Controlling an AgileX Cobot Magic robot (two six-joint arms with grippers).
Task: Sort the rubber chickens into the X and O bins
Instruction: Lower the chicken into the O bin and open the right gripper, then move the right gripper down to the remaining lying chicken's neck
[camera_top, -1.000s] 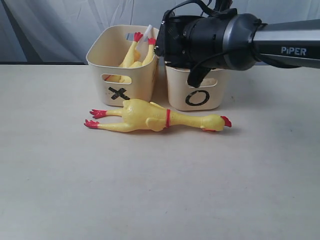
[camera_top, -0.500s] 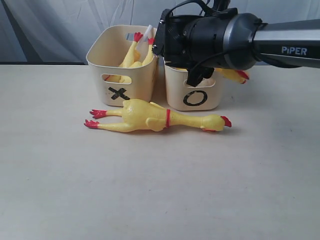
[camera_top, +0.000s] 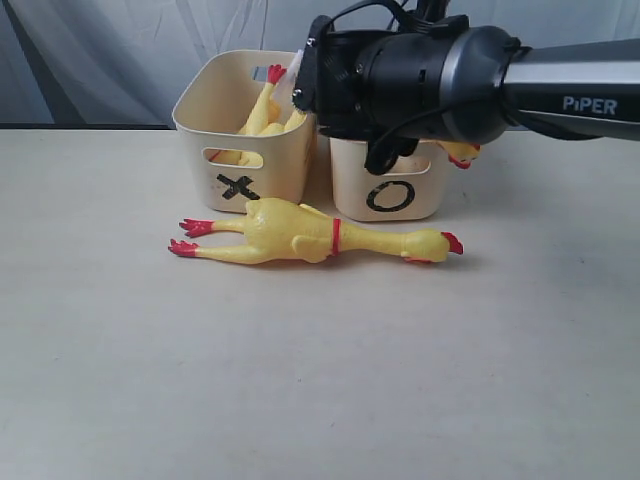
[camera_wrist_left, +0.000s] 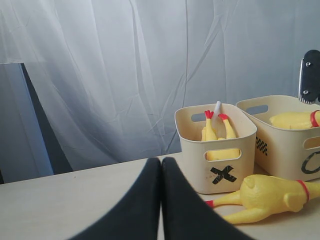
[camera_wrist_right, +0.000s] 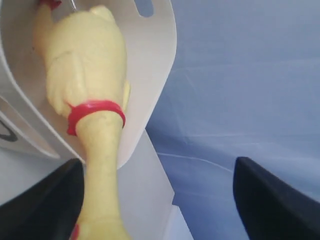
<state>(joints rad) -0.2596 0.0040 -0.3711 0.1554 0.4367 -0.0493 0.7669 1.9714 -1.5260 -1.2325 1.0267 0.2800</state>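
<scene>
The X bin stands at the back left with chickens in it, red feet up. Right beside it stands the O bin. A rubber chicken lies in the O bin, and its head hangs over that bin's right rim. My right gripper is open above this bin, one finger beside the chicken's neck. Another chicken lies flat on the table in front of both bins, head to the right. My left gripper is shut and empty, high over the table, left of the X bin.
The black right arm hangs over the O bin and hides its top in the exterior view. A pale curtain runs behind the bins. The beige table stretches in front of the lying chicken.
A chicken came into the O bin under the right arm; its head swung out over the right rim, then sank and drew leftward. The arm's wrist shifted slightly left.
</scene>
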